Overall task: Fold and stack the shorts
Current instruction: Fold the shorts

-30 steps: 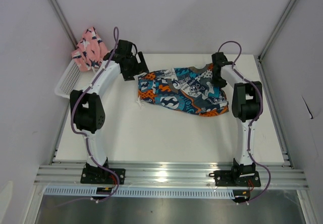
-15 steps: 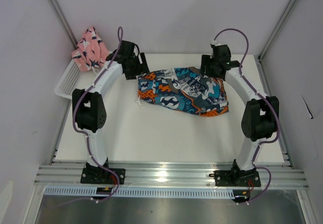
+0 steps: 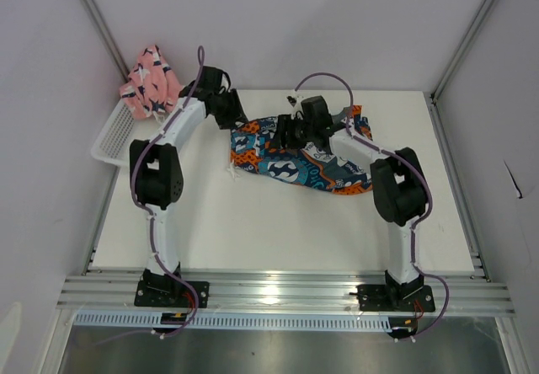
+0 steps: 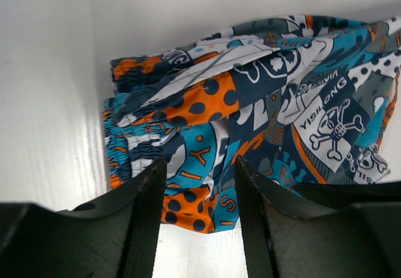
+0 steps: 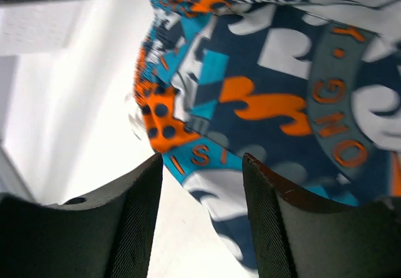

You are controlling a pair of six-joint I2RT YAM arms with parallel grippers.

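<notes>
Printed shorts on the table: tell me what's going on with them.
Two robot arms are working on the printed shorts, which lie rumpled on the table, not yet folded. The left hand is at their waistband end and the right hand is over their middle. Both are open, with fabric showing between the fingers. The pink shorts are bunched at the far end of the white basket, away from both hands.
</notes>
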